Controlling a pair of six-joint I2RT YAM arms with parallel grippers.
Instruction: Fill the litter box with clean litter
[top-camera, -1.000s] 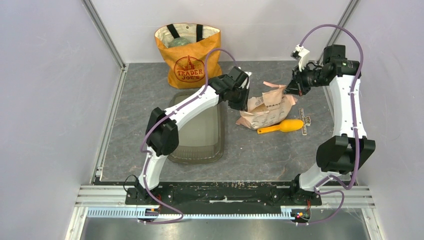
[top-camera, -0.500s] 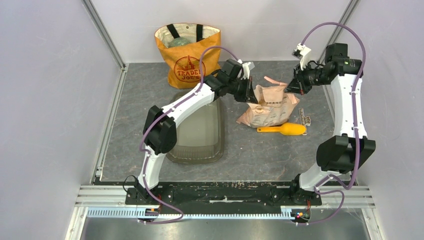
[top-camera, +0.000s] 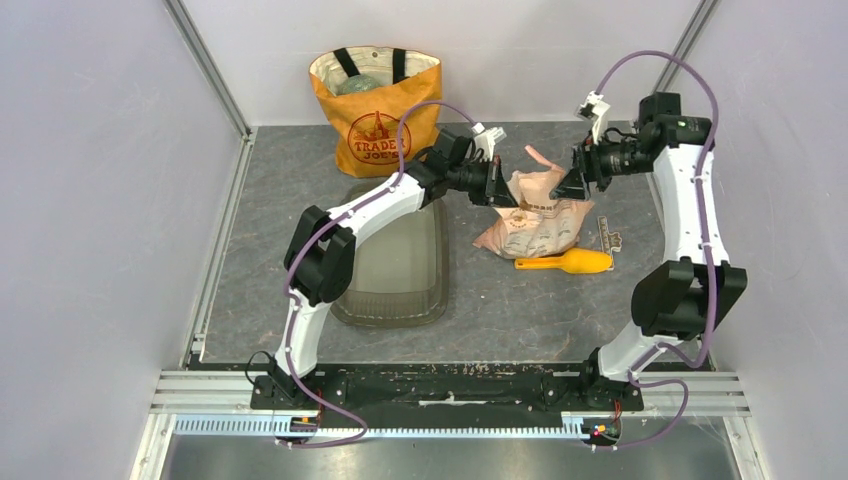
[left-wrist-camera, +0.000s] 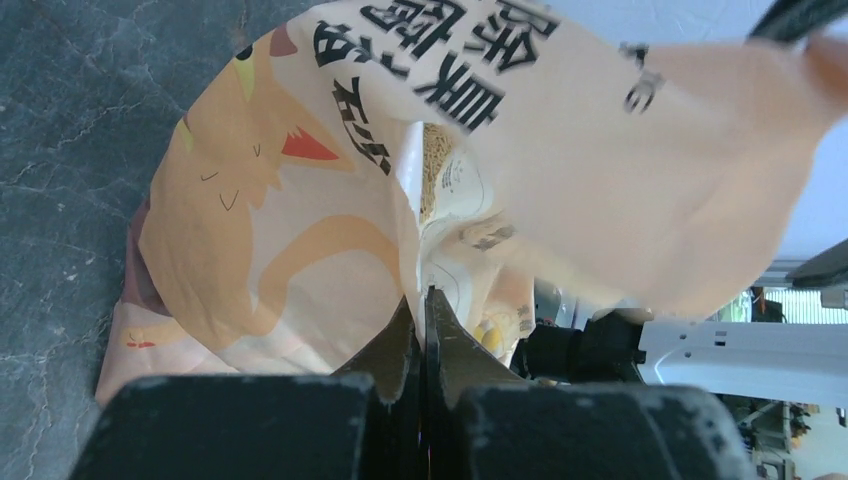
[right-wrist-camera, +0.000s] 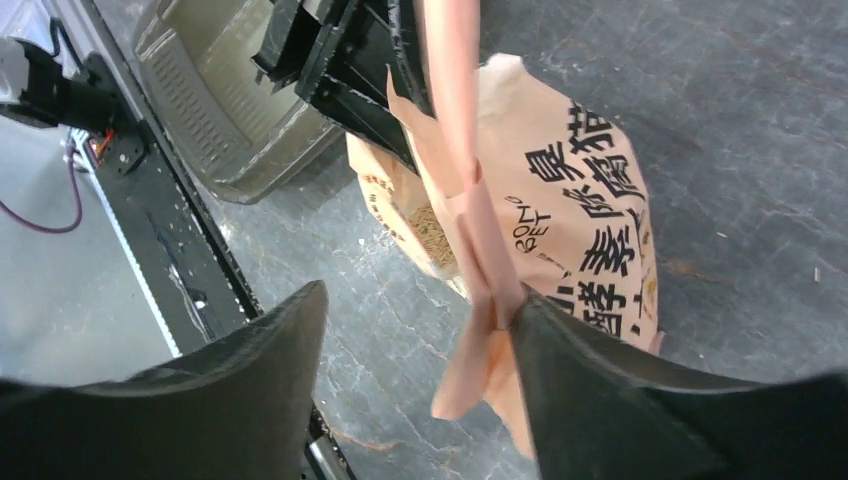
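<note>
The litter box (top-camera: 392, 268) lies on the mat left of centre, a shallow smoky tray; its corner shows in the right wrist view (right-wrist-camera: 215, 110). Right of it stands a crinkled pinkish-tan litter bag (top-camera: 535, 218). My left gripper (top-camera: 499, 191) is shut on the bag's left mouth edge, the jaws (left-wrist-camera: 420, 300) pinching the film (left-wrist-camera: 300, 230). Beige clean litter (left-wrist-camera: 432, 170) shows inside the bag mouth (right-wrist-camera: 432, 236). My right gripper (top-camera: 571, 182) is open at the bag's right top; the loose flap (right-wrist-camera: 470, 240) rests against one finger, and the gripper (right-wrist-camera: 418, 295) holds nothing.
An orange scoop (top-camera: 562, 262) lies on the mat just in front of the bag. An orange tote bag (top-camera: 375, 100) stands at the back, behind the litter box. Grey walls close in both sides.
My right gripper opened and let go of the bag's top. My left gripper closed on the bag's left edge, and the bag now stands more upright between the two arms.
</note>
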